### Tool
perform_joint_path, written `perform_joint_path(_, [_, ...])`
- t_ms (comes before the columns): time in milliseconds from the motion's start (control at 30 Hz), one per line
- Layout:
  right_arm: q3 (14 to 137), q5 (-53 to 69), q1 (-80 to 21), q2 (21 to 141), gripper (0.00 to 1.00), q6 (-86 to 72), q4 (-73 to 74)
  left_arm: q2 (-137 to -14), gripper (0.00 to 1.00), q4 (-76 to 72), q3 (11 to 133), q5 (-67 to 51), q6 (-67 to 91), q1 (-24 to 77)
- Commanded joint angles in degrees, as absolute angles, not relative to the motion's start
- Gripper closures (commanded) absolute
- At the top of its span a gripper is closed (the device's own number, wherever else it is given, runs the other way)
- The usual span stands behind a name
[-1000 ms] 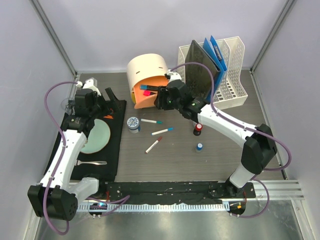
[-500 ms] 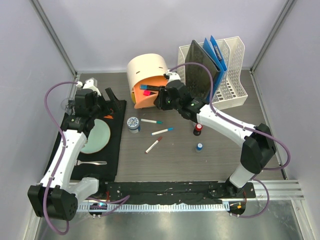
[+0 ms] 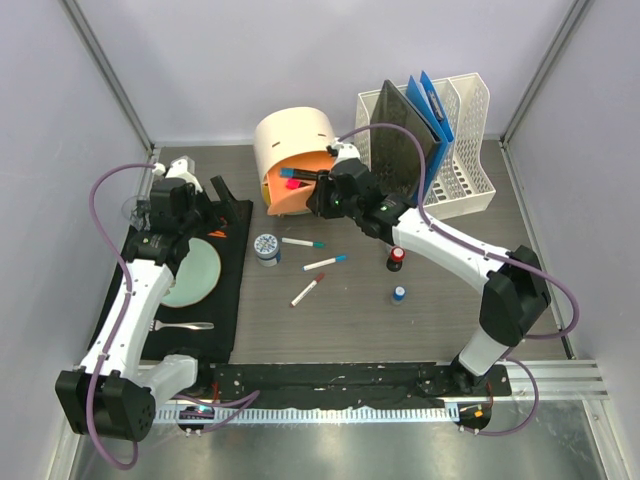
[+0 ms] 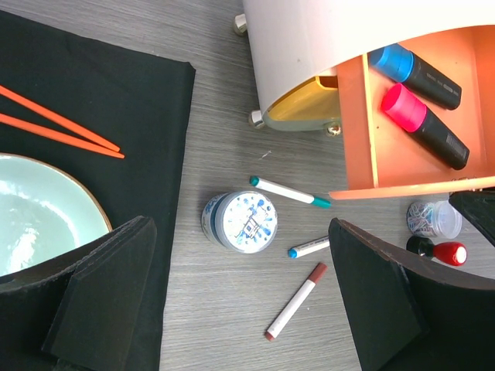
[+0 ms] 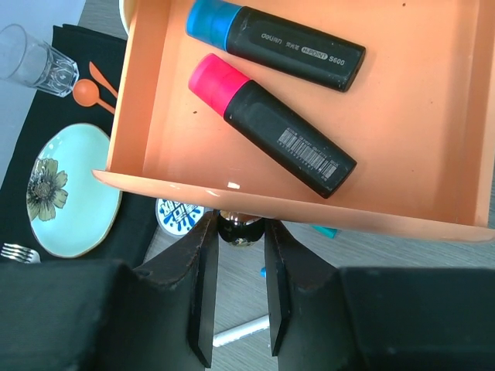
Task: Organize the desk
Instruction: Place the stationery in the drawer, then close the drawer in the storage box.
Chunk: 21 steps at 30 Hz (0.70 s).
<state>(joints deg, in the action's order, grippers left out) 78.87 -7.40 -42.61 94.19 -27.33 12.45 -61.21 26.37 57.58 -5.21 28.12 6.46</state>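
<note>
Desk [image 3: 350,322] lies below right tool [image 3: 316,192] gripping knob [image 5: 241,230].

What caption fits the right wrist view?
Right gripper pinching the small dark knob of an orange plastic drawer holding blue-capped black highlighter and pink-capped black highlighter.

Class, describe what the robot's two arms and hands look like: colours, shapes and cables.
Both arms, left arm and right arm, have white links, black joints and a looping purple cable. The left hand and right hand have two flat black fingers each.
</note>
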Motion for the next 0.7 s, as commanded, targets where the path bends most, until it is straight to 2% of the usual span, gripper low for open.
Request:
perform_joint_path(0, [82.5, -8.6, -42.2, 94.8, 0.76, -27.2, 8.4, -60.8, 0.0, 23.4, 57.9, -5.8, 28.0, 6.2])
perform_joint_path(667, [87.1, -8.3, -41.0, 99.9, 0.76, -27.0, 6.8, -61.8, 0.0, 23.2, 57.7, -5.8, 27.2, 6.2])
